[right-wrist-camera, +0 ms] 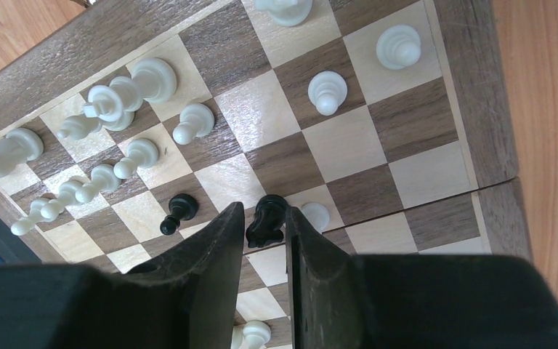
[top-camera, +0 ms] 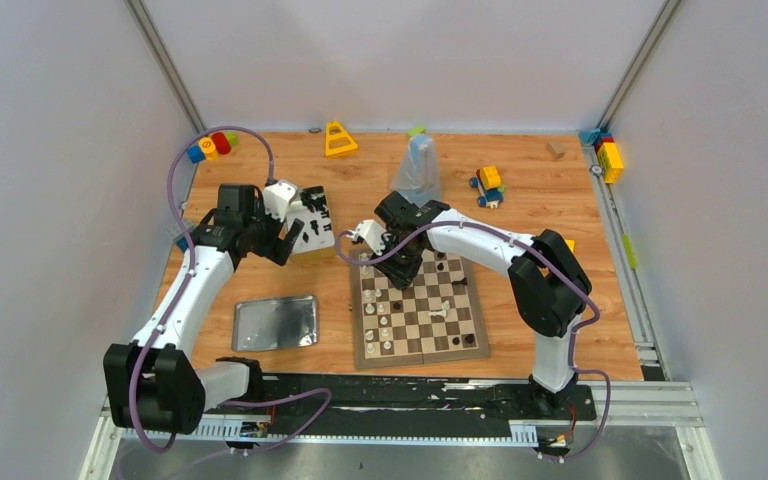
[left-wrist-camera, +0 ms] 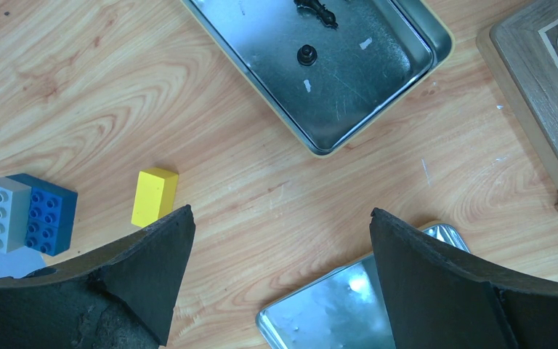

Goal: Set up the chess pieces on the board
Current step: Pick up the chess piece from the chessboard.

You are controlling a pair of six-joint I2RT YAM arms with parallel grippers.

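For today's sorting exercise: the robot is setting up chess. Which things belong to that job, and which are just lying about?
Job: board, white pieces, black piece in right gripper, black pieces in tin.
Lying about: yellow brick, blue and grey blocks, yellow triangle, plastic bag.

A flat silver tray (top-camera: 276,322) lies on the wooden desk (top-camera: 560,210), front left. Along the far side sit a yellow triangular toy (top-camera: 339,139), a clear plastic bag (top-camera: 418,170) and a small block car (top-camera: 488,186), with colourful blocks (top-camera: 210,146) in the far left corner.
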